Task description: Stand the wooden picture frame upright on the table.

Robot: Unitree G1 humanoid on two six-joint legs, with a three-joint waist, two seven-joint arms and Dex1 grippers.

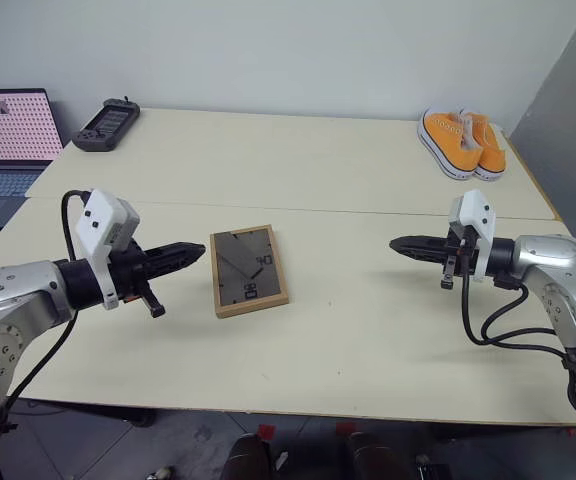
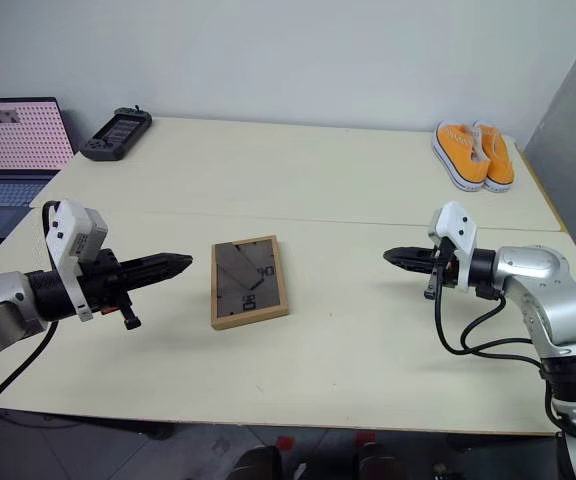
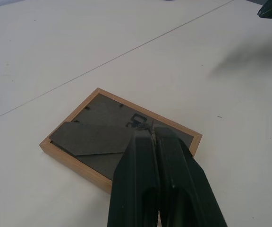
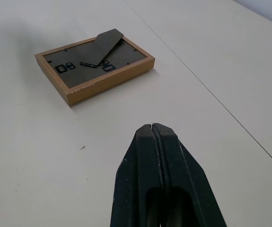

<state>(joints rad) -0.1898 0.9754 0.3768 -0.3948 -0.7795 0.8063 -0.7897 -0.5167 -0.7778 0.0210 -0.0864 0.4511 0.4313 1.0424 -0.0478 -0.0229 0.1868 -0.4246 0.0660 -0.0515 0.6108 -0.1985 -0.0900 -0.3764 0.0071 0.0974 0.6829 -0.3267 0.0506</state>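
Two claws pinched closed, left claw, right claw, wooden picture frame face-down, no legible writing

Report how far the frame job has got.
Done: nothing yet. The wooden picture frame lies flat, back panel up, on the table. In hand: the left gripper and right gripper, both shut, flank it untouching. Left: grip, raise, stand it.

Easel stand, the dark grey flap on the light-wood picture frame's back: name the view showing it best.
The right wrist view: the dark grey easel stand lies unobstructed on the light-wood picture frame. The left wrist view partly hides the frame behind the left gripper. The eye views show the stand small.
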